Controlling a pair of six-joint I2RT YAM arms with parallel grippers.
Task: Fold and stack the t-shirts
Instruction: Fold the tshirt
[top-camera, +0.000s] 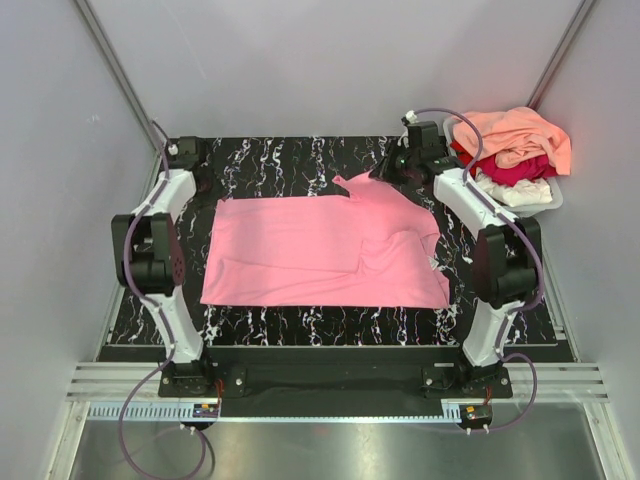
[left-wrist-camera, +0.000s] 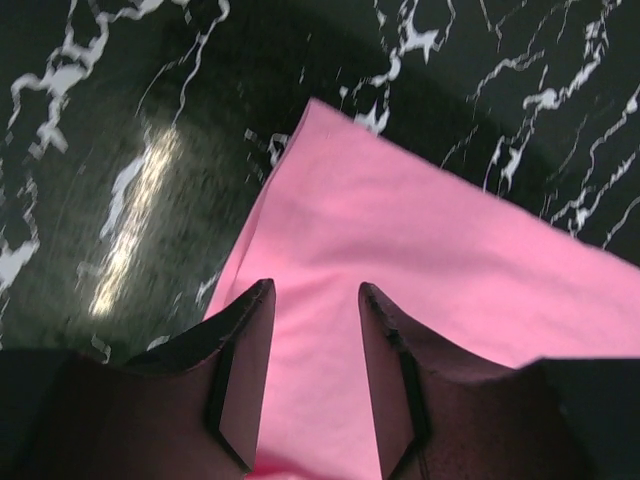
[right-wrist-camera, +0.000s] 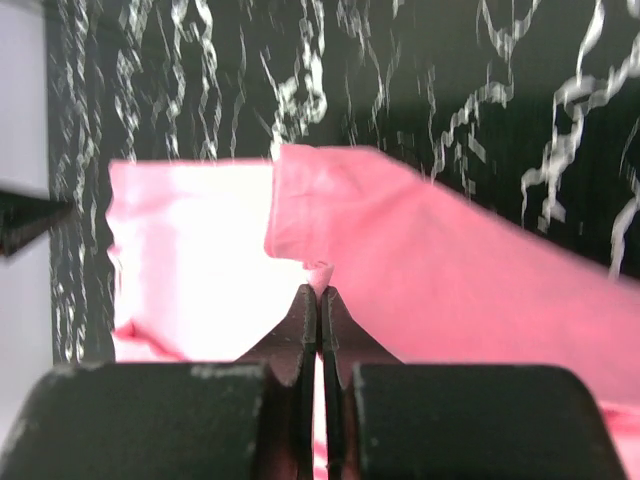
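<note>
Task early: pink t-shirt (top-camera: 320, 255) spread flat on black marbled table (top-camera: 300, 325), 1st fold barely begun. Right gripper (right-wrist-camera: 318, 292) shut, pinching its far-right sleeve. Left gripper (left-wrist-camera: 315, 290) half-open over far-left corner, holding nothing. Heap of peach, crimson, white t-shirts (top-camera: 515, 150) far right, unfolded; no stack yet.

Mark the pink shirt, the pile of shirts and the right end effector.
pink shirt (top-camera: 300, 255): top view, middle of its body.
pile of shirts (top-camera: 515, 135): top view, peach shirt on top.
right end effector (right-wrist-camera: 318, 292): right wrist view, between shut fingertips.
</note>
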